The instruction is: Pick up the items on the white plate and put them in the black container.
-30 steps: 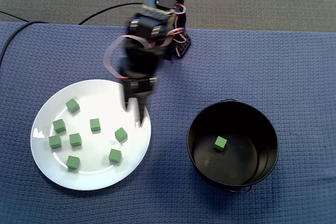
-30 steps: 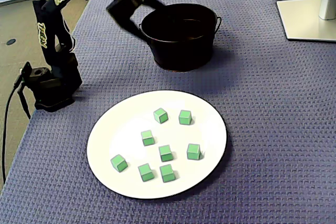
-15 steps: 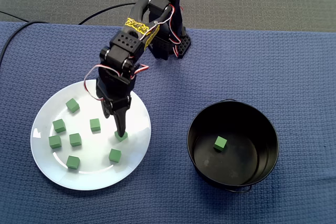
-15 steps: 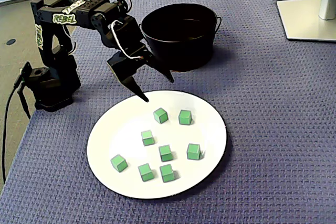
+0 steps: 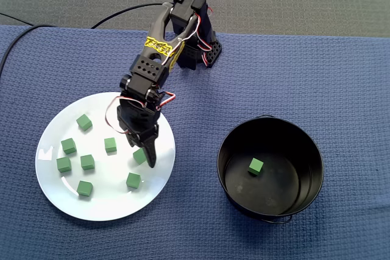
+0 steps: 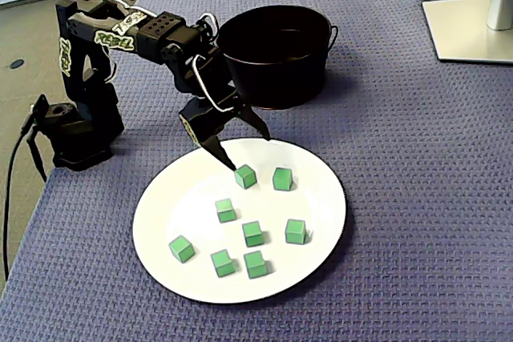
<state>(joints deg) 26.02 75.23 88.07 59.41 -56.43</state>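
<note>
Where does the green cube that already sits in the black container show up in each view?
In a fixed view: the green cube lies on the floor of the black container, in the lower right of the picture.
In a fixed view: the cube is not visible; the black container stands at top centre and its near wall hides the floor.
Shared landmark: the white plate beside the container.

Black arm (image 5: pixel 159 65), yellow label (lettered), red/white wires, pointed claw (image 6: pixel 243 146)
</note>
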